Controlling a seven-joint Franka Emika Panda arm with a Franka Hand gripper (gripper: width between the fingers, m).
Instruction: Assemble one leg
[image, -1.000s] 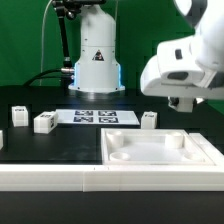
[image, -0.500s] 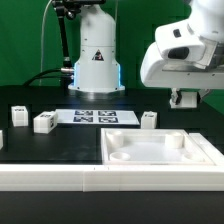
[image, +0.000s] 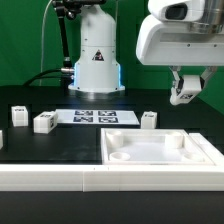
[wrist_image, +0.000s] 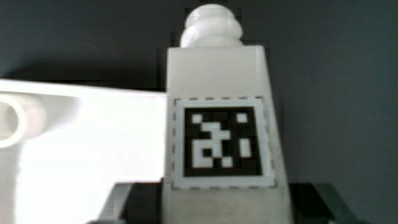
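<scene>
Loose white blocks (image: 43, 122) sit beside the marker board (image: 95, 117) on the black table (image: 60, 140), well apart from me. The rimmed white tray (image: 160, 158) lies below, rounded sockets in its corners. My gripper (image: 182, 92) is clamped on the leg (wrist_image: 222, 110), aloft, higher than half a second ago

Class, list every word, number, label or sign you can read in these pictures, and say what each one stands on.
No words or numbers are readable.
On the robot base: a triangular warning sign, symbol too small to read.
On the leg: a black-and-white square tag, pattern only.
On the marker board: square tags, patterns only.
</scene>
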